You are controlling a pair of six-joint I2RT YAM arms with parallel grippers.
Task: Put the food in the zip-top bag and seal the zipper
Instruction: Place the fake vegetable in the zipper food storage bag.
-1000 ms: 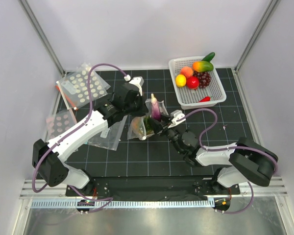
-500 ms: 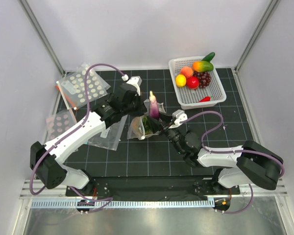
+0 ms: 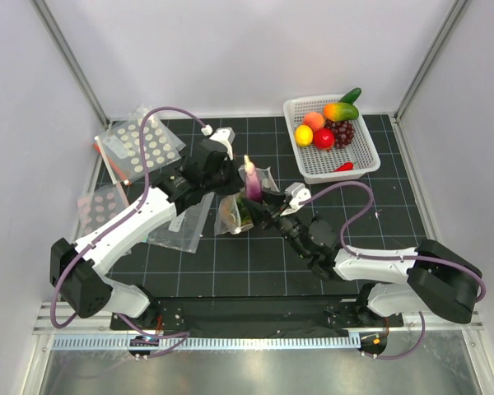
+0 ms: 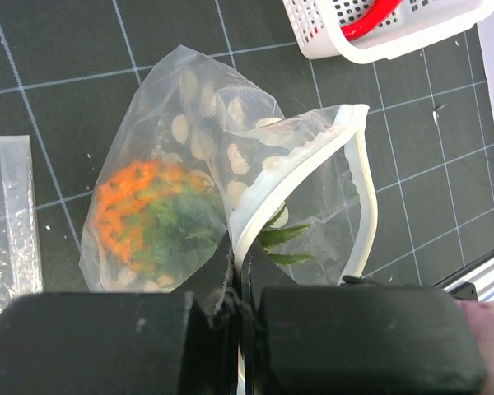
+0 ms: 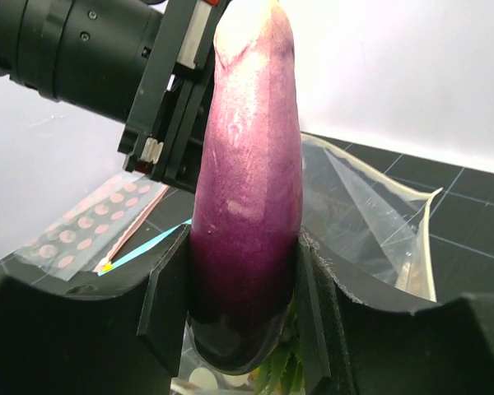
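The white-dotted zip-top bag [image 3: 235,211] hangs open at mid-table with the orange pineapple [image 4: 140,214] inside. My left gripper [image 4: 240,284] is shut on the bag's white zipper strip [image 4: 288,177] and holds the mouth up. My right gripper [image 5: 245,309] is shut on the purple eggplant [image 5: 249,164], held upright just above the bag mouth, also seen in the top view [image 3: 252,180]. The round red fruit [image 3: 323,138] and the red chili pepper [image 3: 343,167] lie in the white basket [image 3: 358,169].
The basket at the back right also holds a peach, a lemon, a mango and dark grapes. Spare dotted bags [image 3: 140,145] lie at the back left, and a plain clear bag [image 3: 181,224] lies flat left of the held bag.
My right gripper has carried the eggplant a little left and up, over the bag mouth. My left gripper has kept its hold on the bag and shifted slightly.
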